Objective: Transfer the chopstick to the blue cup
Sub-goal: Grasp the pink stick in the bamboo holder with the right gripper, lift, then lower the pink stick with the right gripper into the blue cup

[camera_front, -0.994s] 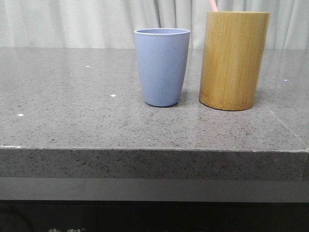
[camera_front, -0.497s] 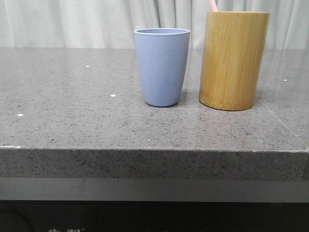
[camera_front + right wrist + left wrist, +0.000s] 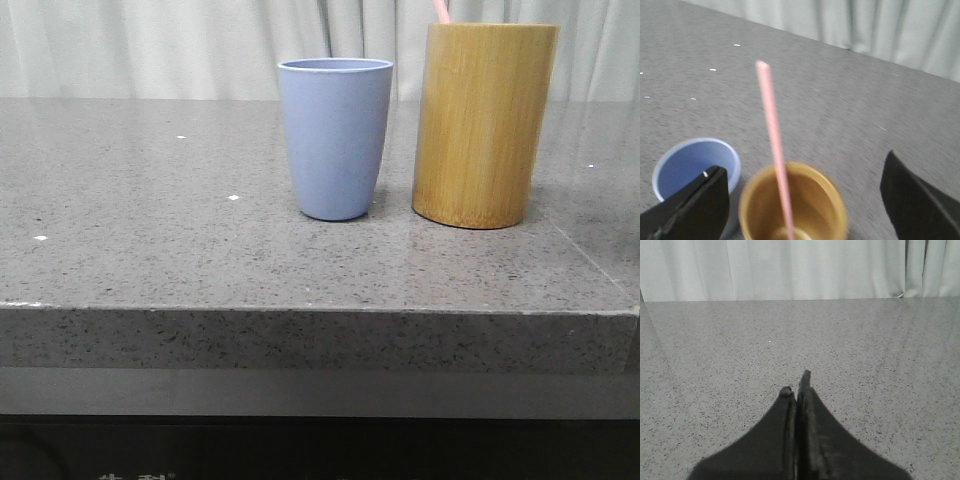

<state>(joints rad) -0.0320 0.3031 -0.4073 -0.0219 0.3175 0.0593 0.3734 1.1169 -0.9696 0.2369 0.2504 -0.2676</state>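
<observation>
Chopstick [image 3: 774, 150] stands in the bamboo holder [image 3: 485, 125], right beside the blue cup [image 3: 335, 137] toward the counter's [image 3: 150, 260] far right edge. Right hand [image 3: 805, 200] hovers above, spread wide around the holder's mouth, nothing gripped. Left hand [image 3: 797, 390] sits pinched together, empty, over bare counter. We're at the reach; next it must descend, centre on the stick and pinch.

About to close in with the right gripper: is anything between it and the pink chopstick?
Nothing visible. The right gripper is open above the tan bamboo cylinder holder, and the thin pale pink chopstick rises out of it between the fingers, unobstructed. The pale blue cup stands beside the holder.
</observation>
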